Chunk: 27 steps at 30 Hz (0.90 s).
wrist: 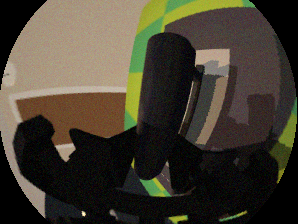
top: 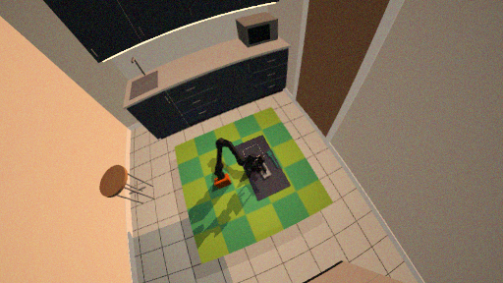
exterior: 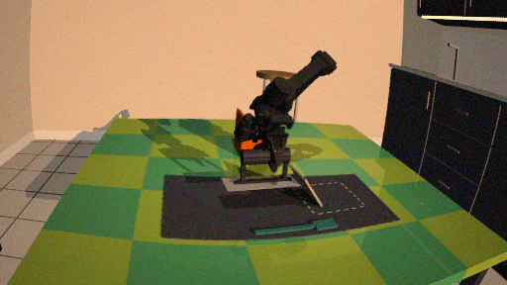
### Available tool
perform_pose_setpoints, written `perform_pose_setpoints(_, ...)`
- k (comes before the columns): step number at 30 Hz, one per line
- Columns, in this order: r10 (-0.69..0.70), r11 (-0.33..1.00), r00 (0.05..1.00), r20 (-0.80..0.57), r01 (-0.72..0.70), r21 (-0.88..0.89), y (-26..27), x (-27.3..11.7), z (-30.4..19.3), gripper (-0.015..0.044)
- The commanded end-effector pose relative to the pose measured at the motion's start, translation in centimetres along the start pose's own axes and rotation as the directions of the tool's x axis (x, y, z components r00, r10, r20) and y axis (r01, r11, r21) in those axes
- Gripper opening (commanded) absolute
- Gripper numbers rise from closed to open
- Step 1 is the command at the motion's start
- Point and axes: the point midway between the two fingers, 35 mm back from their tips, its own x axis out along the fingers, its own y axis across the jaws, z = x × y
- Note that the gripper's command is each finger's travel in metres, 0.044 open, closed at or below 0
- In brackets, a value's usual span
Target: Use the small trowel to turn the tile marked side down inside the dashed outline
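Note:
My gripper (exterior: 269, 150) (wrist: 154, 127) is shut on the dark bar handle of the trowel, above the dark mat (top: 270, 192) (exterior: 183, 218). The trowel (top: 265, 173) (exterior: 233, 185) has a flat pale blade under two posts; the blade is low and roughly level over the mat. The tile (exterior: 308, 187) is seen nearly edge-on in the exterior view, steeply tilted, its lower edge at the right and its raised edge at the blade's right end. Its marked side is hidden. The dashed outline (top: 251, 146) (exterior: 353, 194) lies right of the blade; the tile's lower end is at its left part.
A flat teal tool (exterior: 324, 226) lies along the mat's front edge in the exterior view, in front of the tile. The arm's orange base (top: 222, 182) (exterior: 250, 144) stands behind the mat on the green checkered surface (top: 260, 221) (exterior: 188, 262).

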Motion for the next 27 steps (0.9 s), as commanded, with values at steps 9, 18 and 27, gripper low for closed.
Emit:
perform_pose_setpoints(9,0.008,1.0,1.0,-0.001,-0.008,-0.002,0.8,-0.5,-3.0,0.0)
perform_pose_setpoints(18,0.008,1.0,1.0,-0.002,-0.008,-0.001,0.6,-0.3,-5.4,0.0)
perform_pose_setpoints(27,0.007,1.0,1.0,-0.001,-0.007,-0.001,0.6,-0.3,-5.5,0.0)
